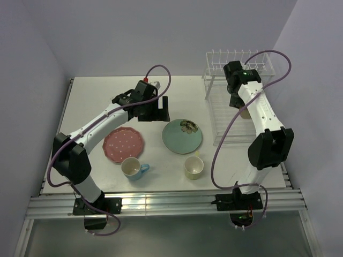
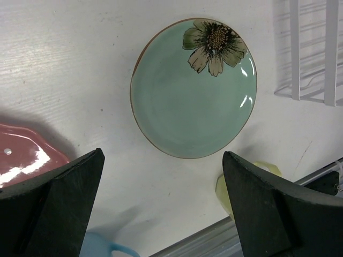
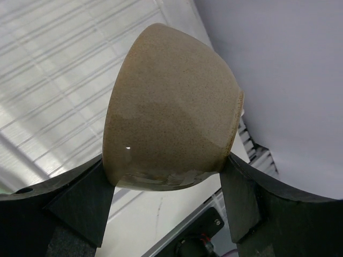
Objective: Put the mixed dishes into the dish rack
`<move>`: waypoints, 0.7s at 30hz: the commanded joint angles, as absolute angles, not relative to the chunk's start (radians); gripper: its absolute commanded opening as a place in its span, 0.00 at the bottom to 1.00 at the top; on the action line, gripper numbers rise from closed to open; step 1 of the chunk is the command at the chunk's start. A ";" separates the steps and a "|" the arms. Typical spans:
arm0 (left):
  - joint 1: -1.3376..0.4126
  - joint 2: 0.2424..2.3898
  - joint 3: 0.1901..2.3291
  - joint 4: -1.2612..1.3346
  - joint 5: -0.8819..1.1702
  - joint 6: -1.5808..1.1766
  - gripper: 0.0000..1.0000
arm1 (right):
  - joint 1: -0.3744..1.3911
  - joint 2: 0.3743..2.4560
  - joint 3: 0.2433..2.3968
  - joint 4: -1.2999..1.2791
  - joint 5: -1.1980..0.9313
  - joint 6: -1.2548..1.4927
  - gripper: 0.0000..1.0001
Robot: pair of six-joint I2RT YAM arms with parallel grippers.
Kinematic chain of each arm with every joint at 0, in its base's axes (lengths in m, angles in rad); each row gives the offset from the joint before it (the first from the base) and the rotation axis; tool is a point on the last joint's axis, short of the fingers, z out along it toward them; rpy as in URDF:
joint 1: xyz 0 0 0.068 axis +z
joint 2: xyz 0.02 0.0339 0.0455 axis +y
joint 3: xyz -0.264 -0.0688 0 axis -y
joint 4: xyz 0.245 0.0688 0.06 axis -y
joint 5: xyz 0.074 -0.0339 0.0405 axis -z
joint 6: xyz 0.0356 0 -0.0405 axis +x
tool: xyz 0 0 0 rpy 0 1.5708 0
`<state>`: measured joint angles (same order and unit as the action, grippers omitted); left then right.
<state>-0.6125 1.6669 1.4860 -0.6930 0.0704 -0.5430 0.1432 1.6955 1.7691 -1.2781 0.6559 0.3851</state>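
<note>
White table (image 1: 91,101), top view: the dish rack (image 1: 222,126) stands far right, the right gripper (image 1: 241,108) over its basket; the left gripper (image 1: 156,110) hangs just behind the green plate (image 1: 182,136). Left wrist: jaws spread wide and empty, plate ahead and below. Right wrist: jaws clamp the tilted bowl (image 3: 171,107) above the rack wires.

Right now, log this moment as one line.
right gripper: shut on cream bowl, over dish rack | left gripper: open, aimed at mint-green plate | also on table: pink plate, blue mug, yellow-green mug
</note>
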 commanded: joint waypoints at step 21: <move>-0.500 1.605 1.391 -0.627 0.160 -0.460 0.99 | 0.178 1.997 1.698 -1.221 0.950 0.448 0.00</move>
<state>-0.5072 1.6638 1.3987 -0.6369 0.1452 -0.4885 0.1726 1.9884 1.7004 -1.2560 0.8444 0.4332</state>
